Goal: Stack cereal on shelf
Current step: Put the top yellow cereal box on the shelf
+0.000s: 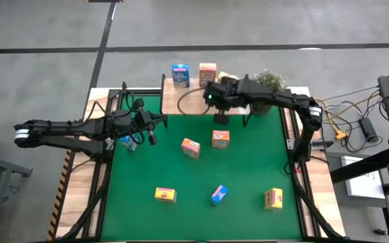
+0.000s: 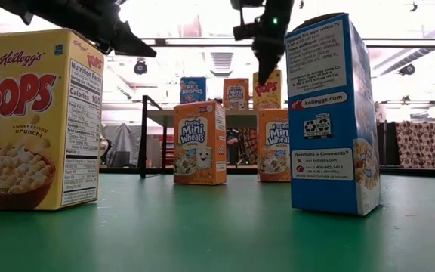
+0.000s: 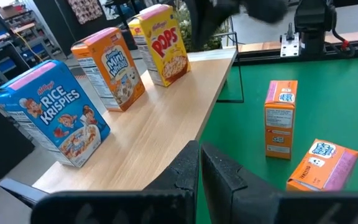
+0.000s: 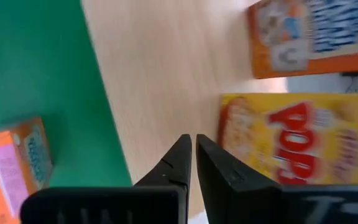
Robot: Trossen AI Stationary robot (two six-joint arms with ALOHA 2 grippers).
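Note:
The shelf [image 1: 193,86] stands along the table's far edge. On it stand a blue Rice Krispies box [image 3: 58,118], an orange Mini-Wheats box [image 3: 109,65] and a yellow Pops box [image 3: 163,43]. Two orange boxes [image 1: 190,147] [image 1: 221,138], two yellow boxes [image 1: 165,195] [image 1: 273,198] and a blue box [image 1: 219,194] sit on the green mat. Another blue box [image 1: 128,142] lies partly under the left arm. My left gripper [image 3: 199,152] is shut, hovering off the shelf's left end. My right gripper [image 4: 194,143] is shut above the shelf's near edge, beside the Pops box [image 4: 291,140].
A green potted plant [image 1: 269,81] stands at the far right, behind the right arm. Cables [image 1: 343,128] lie off the table's right side. The shelf's thin black legs [image 2: 143,136] stand on the mat. Bare wood [image 3: 166,124] shows in front of the shelved boxes.

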